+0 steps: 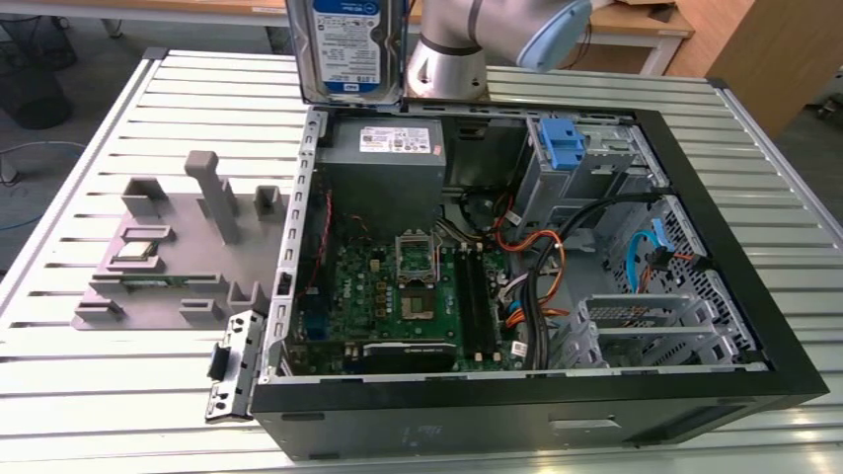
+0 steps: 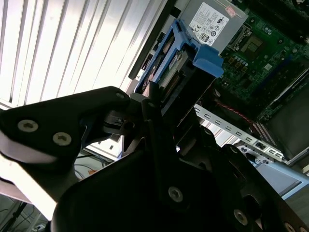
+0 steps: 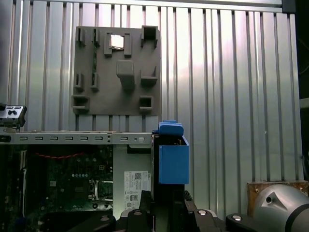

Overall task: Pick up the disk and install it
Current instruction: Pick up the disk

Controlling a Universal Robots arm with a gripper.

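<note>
We are watching the tool (image 2: pixel 153 99) clenching the blue-bracketed flat silver disk (image 1: pixel 349 49) above the open black computer case (image 1: pixel 527 415). Pickup looks done, and installing is demanding square alignment with the bay.

No print is legible: the disk (image 1: pixel 351 59), above the computer case (image 1: pixel 500 415), bears a white-and-blue label (image 1: pixel 353 30), the grey box (image 1: pixel 382 173) inside it a white sticker (image 1: pixel 399 140).

Top of disk (image 1: pixel 353 49) beyond upper edge
</note>
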